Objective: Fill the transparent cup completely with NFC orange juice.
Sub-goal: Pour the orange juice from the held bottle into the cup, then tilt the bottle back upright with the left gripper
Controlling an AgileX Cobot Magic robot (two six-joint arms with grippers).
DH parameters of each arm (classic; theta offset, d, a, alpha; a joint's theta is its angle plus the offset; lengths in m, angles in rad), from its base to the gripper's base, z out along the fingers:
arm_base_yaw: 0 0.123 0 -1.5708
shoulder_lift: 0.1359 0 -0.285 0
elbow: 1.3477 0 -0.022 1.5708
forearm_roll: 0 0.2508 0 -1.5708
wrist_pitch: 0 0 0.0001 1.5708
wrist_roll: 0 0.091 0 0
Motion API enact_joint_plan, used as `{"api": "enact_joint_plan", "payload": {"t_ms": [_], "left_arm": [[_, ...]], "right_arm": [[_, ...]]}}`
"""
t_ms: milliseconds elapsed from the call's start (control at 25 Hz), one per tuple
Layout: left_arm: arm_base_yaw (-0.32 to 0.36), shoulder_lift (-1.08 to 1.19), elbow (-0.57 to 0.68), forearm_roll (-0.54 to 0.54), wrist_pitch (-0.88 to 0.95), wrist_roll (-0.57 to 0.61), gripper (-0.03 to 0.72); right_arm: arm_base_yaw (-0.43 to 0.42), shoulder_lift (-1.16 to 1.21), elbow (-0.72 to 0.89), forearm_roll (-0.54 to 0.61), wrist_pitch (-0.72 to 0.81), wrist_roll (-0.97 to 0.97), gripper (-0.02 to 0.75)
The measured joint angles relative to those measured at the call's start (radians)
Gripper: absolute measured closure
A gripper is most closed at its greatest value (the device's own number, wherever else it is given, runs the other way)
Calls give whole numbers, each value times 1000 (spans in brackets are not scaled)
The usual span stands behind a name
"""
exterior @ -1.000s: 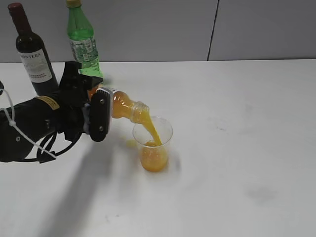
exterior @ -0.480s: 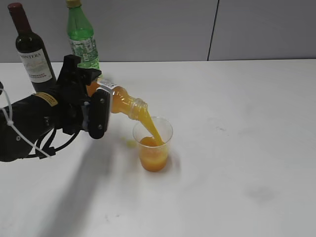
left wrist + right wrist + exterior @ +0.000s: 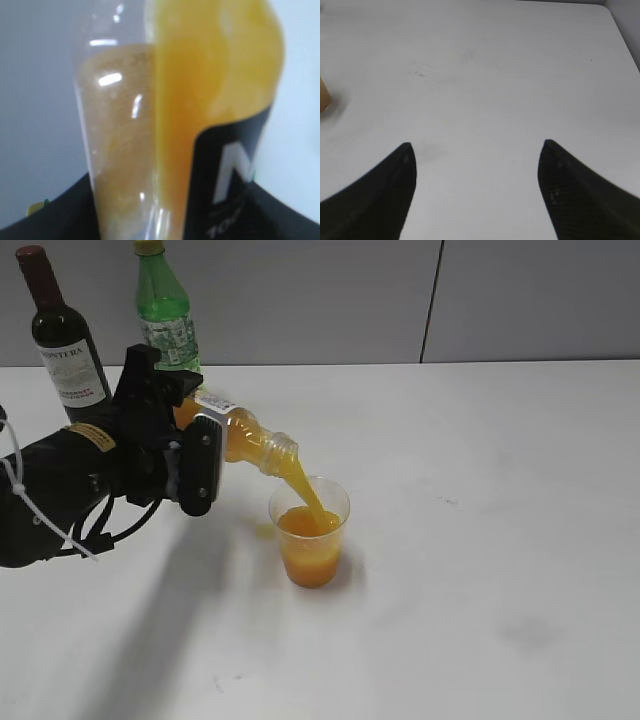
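Left of centre in the exterior view, the left gripper (image 3: 190, 455) is clamped around the body of the small clear plastic bottle with the black NFC label (image 3: 245, 440), tilted mouth-down so opaque orange juice (image 3: 305, 495) streams into the tapered transparent plastic cup (image 3: 310, 530) at centre frame, now roughly three-quarters full. The right gripper (image 3: 477, 165) hangs wide open over bare white table (image 3: 495, 75), holding nothing. The thin cup looks light and tippable, the bottle smooth, so mid-body is likely the safest hold

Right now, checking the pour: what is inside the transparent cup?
The transparent cup holds orange juice to roughly three-quarters of its height, a stream falling in; its bottom is hidden by juice.
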Motion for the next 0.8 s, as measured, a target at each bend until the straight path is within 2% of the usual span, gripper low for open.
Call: {"api": "enact_joint_plan", "payload": {"t_ms": [360,600,800], "left_arm": [[0,0,0,0,-3,-2,210],[0,0,0,8,-2,-165,210],[0,0,0,32,-2,-221,210]], "right_arm": [[0,0,0,0,0,0,150],[0,0,0,0,0,0,150],[0,0,0,0,0,0,150]]}}
